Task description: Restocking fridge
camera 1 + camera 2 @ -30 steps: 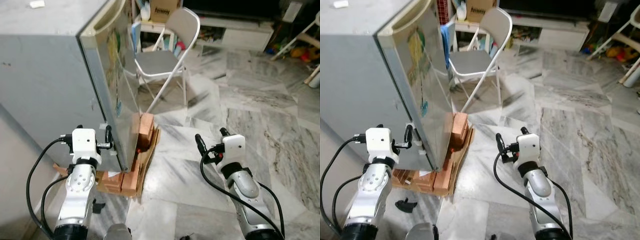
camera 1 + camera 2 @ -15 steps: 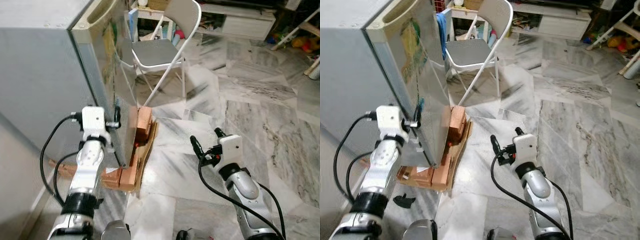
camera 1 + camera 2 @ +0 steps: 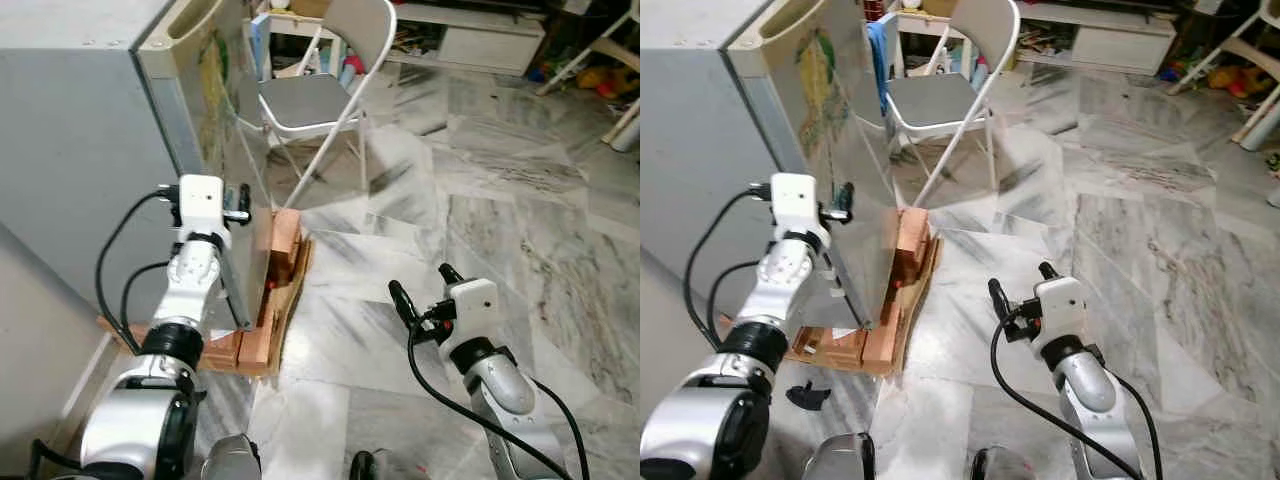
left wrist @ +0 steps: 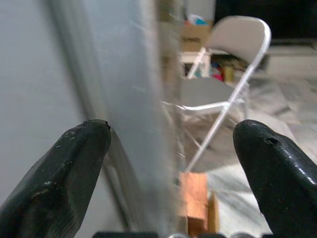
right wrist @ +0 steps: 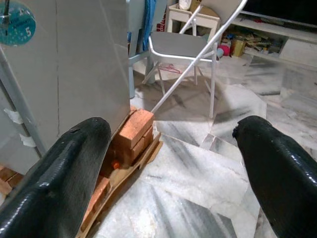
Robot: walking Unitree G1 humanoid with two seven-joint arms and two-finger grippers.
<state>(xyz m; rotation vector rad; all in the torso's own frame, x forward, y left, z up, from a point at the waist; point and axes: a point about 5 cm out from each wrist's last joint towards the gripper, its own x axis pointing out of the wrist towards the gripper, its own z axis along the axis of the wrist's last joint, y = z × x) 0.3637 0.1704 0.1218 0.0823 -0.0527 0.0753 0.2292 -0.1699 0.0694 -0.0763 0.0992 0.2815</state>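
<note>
Left claw [image 3: 238, 203] raised at the fridge's [image 3: 90, 140] front corner, fingers spread, straddling the door [image 3: 845, 150] edge without pinching it; the wrist view confirms one finger [image 4: 59, 173] on the grey side wall and the other out over the floor. Right claw [image 3: 420, 300] hangs low at about 4 o'clock from the fridge, fingers wide apart, holding nothing, over bare marble floor [image 3: 520, 210]. Fridge stands at 10 o'clock from the robot, propped on bricks [image 3: 283, 245] and cardboard [image 3: 297, 290], door shut or nearly so, stickers on its face. Folding chair [image 3: 320, 100] at 12 o'clock, just beyond the door's swing. No stock visible to load yet. Judgement: opening the door is the step in hand. Door looks stiff, heavy, probably held by a seal; its metal face is smooth and likely slippery, so the sound hold is the recessed handle [image 3: 200, 30] along the top edge or a hook behind the free edge. Brick footing looks unsteady; a hard pull could rock the cabinet. Chair may foul a full swing.
</note>
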